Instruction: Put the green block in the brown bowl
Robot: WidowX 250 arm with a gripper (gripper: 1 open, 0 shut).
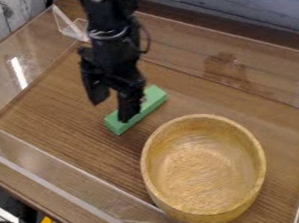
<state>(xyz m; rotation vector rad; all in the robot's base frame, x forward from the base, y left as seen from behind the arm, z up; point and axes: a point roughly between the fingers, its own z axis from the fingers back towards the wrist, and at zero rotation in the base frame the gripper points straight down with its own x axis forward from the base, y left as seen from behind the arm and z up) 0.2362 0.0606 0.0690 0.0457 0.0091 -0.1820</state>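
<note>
The green block (150, 96) lies on the wooden table, slanted, just up-left of the brown bowl (198, 121). The bowl stands empty at the front right. My black gripper (112, 95) hangs pointing down over the block's left half, open, with nothing between its fingers. One finger (129, 103) stands in front of the block and hides its middle; the other finger (95, 88) is off to the block's left. I cannot tell whether the fingers touch the block or the table.
Clear acrylic walls (38, 165) ring the wooden table top (53, 119). A small clear plastic stand (76, 26) sits at the back left corner. A grey wall runs along the back.
</note>
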